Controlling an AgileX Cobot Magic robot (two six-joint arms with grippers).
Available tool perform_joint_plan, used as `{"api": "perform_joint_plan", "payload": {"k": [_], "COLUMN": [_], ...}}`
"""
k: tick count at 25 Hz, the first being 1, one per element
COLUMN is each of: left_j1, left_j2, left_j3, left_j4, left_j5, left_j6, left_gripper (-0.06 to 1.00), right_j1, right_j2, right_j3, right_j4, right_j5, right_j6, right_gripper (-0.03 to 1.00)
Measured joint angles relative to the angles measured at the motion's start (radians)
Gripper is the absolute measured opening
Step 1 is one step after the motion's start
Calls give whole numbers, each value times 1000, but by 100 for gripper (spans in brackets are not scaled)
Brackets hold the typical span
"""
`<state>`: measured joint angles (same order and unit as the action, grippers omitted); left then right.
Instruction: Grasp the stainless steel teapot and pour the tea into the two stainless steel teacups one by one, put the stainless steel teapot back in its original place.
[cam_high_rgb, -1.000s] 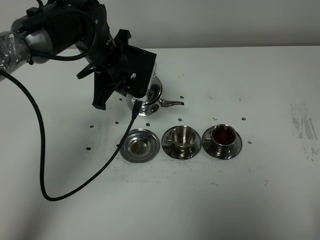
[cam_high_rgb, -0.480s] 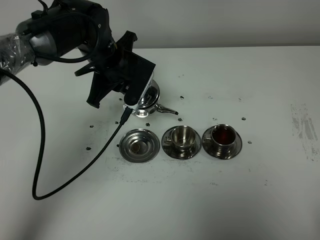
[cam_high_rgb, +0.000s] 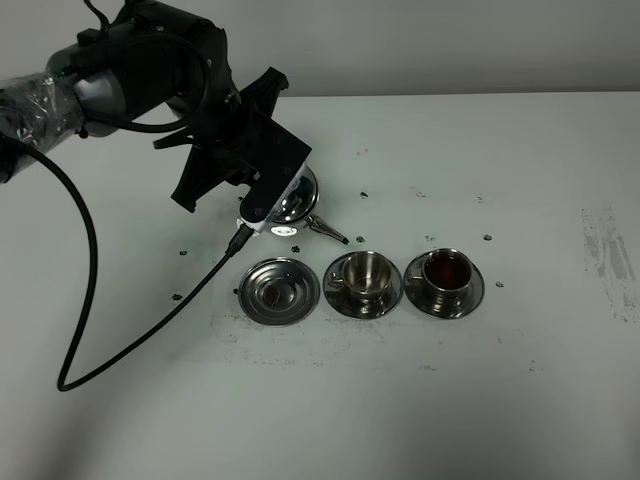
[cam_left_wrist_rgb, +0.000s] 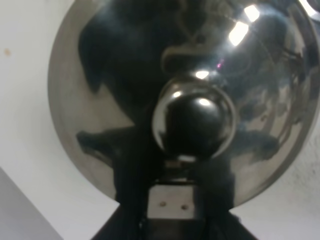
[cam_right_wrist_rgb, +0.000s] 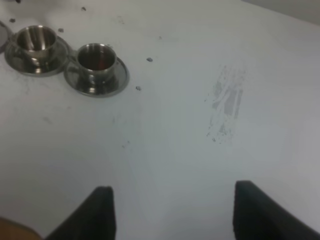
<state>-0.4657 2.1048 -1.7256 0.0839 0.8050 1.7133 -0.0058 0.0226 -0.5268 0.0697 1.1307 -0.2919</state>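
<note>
1 teapot, 2 cups, 2 saucers, 1 bare dish beside them. right cup holds red-brown tea; middle cup contents hard to tell. left gripper clamped on teapot, grip itself hidden by wrist. teapot tilted above table, spout pointing down near middle cup. right gripper fingers apart, empty

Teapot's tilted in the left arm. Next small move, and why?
Probably ease the teapot toward the middle teacup until the spout tip hangs over its bowl, then tilt further. The tip sits short of that cup's rim, the cup looks empty, and the right teacup already holds tea.
</note>
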Motion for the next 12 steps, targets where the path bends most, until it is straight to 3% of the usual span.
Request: {"api": "perform_joint_plan", "payload": {"k": [12], "left_j1": [-28], "left_j2": [10], "left_j3": [0], "left_j4": [19], "left_j5": [-41], "left_j6": [53], "left_gripper": [21], "right_j1": [0], "right_j2": [0], "right_j3": [0], "right_j4": [0], "right_j5": [0], "right_j6": [0], "right_gripper": [53]}}
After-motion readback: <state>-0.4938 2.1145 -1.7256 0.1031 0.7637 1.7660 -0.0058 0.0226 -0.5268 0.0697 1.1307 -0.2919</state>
